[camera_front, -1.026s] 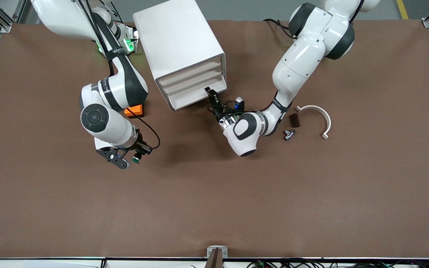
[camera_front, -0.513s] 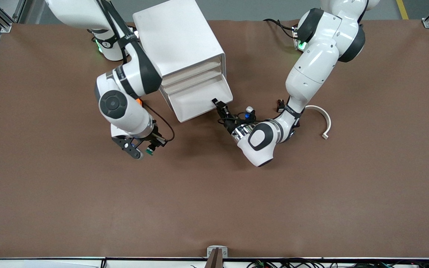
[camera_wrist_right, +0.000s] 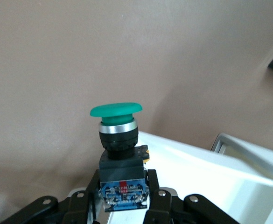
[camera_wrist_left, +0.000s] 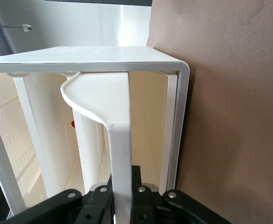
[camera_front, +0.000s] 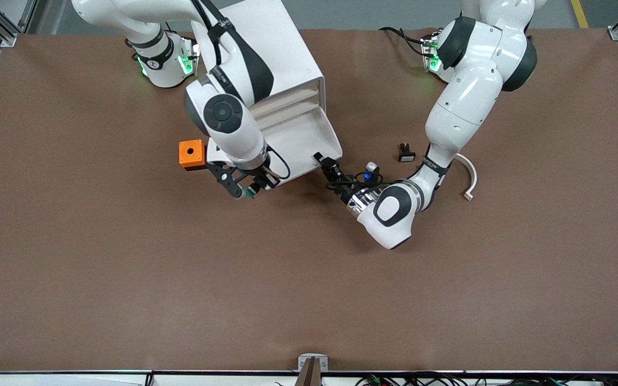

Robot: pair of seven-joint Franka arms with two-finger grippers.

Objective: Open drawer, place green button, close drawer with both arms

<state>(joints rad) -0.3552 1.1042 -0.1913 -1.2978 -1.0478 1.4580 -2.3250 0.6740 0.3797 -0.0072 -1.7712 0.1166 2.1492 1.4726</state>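
The drawer (camera_front: 302,147), lowest in the white cabinet (camera_front: 287,59), stands pulled out with its tray showing. My left gripper (camera_front: 328,164) is shut on the drawer's front strip (camera_wrist_left: 120,154) at the corner toward the left arm's end. In the left wrist view the strip runs between both black fingers (camera_wrist_left: 148,191). My right gripper (camera_front: 243,187) is shut on the button (camera_front: 251,192) and hangs over the drawer's front corner toward the right arm's end. In the right wrist view the button's green cap (camera_wrist_right: 116,110) points away from the gripper (camera_wrist_right: 122,186), and the white drawer (camera_wrist_right: 211,172) lies just beneath.
An orange cube with a hole (camera_front: 191,154) sits on the table beside the right gripper, toward the right arm's end. A small black switch with a white face (camera_front: 406,154) and a white curved bracket (camera_front: 470,174) lie near the left arm's forearm.
The left gripper has drawn the drawer out toward the front camera. The right arm has carried the button across the table to the drawer's front corner, uncovering the orange cube.
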